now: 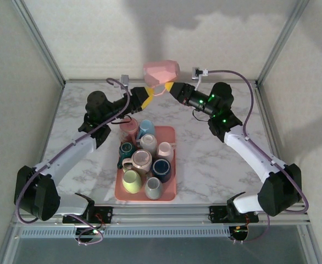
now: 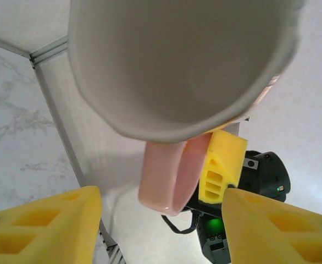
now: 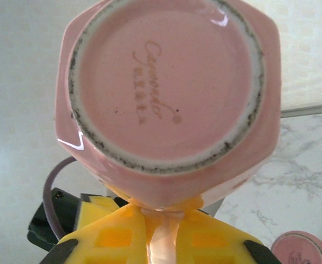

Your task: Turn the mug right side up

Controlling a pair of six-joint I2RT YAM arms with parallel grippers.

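Note:
A faceted pink mug (image 1: 161, 71) hangs in the air above the back of the table, tipped on its side between the two arms. My right gripper (image 1: 168, 88) is shut on its handle; in the right wrist view the handle (image 3: 162, 242) is pinched between the yellow fingers and the mug's stamped base (image 3: 166, 82) faces the camera. My left gripper (image 1: 146, 97) is open just below the mug's left side. The left wrist view looks into the mug's pale interior (image 2: 183, 60), with the handle (image 2: 166, 170) hanging ahead of the wide-apart fingers (image 2: 40, 225).
A pink tray (image 1: 172, 190) with several mugs stands at the table's centre front. Another pink mug (image 1: 129, 127) sits upside down beside the tray's far left corner, under the left arm. Enclosure walls and metal posts (image 1: 40, 41) surround the marble table.

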